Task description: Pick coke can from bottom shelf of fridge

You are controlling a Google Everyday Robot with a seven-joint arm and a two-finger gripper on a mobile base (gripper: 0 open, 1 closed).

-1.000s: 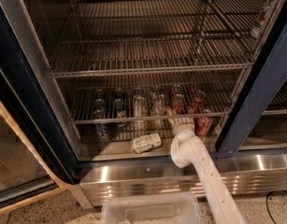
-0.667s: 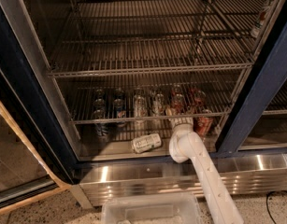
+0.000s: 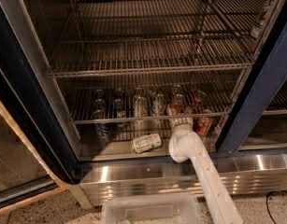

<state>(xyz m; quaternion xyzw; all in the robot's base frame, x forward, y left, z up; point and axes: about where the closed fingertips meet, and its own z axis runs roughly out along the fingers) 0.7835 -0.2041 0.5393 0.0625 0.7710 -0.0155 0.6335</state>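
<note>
Moved: the white tubular arm (image 3: 204,176) has edged a little farther up and into the large dark-blue-framed display fridge (image 3: 260,101) than a second ago, taking the gripper (image 3: 180,120) closer to the row of cans; none of the cans has shifted.
Left end: upright dark blue cans (image 3: 100,125) stand on the dim grey wire-grid bottom shelf (image 3: 110,149) with its shiny steel front strip; at least two, as the rack above hides the full count.
Centre: one white-and-silver aluminium can (image 3: 147,143) lies on its side at the shelf front, long axis running left to right, right end tipped slightly higher.
Gripper: just right of that lying can, low at the front of the bottom shelf, pointing inward; it is about half open.
Coke can: one small red aluminium coke can (image 3: 203,124), upright, long axis vertical, top upward, just right of the gripper near the shelf's right end; touching or apart cannot be told.
Above: three grey wire racks (image 3: 147,64) stacked over the bottom shelf.
Below: one pale translucent plastic tub (image 3: 150,208) on the floor before the fridge.
</note>
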